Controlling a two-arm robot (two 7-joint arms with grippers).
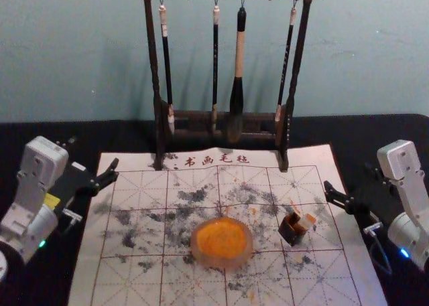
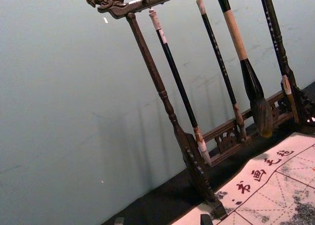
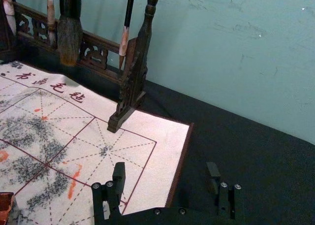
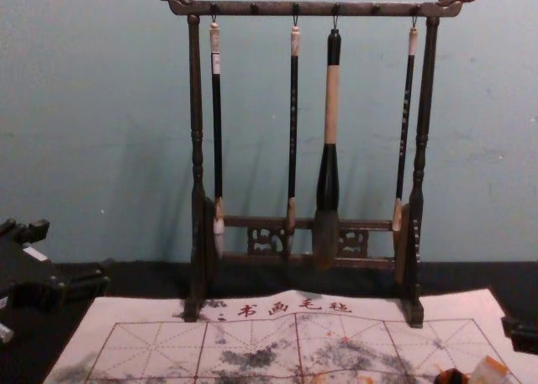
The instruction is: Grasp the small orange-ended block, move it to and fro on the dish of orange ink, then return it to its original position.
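Orange-ended block (image 1: 308, 221), near, left of right hand (image 1: 348, 176) — spread wide, left hand (image 1: 94, 153) spread, far left

"Your left arm (image 1: 30, 185) is pale grey, isn't it?"
"Yes, with a green light (image 1: 42, 243) and a yellow label (image 1: 51, 200)."
"And your right arm (image 1: 401, 160)?"
"Pale grey too, with a blue light (image 1: 404, 252); your black right tool (image 1: 347, 175) has round silver screws (image 3: 224, 184)."

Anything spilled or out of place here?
Orange smears and dark grey blotches mark the pale mat outside the ink dish; whether they're fresh can't be told. The mat's far edge also ripples near the brush rack instead of running straight.
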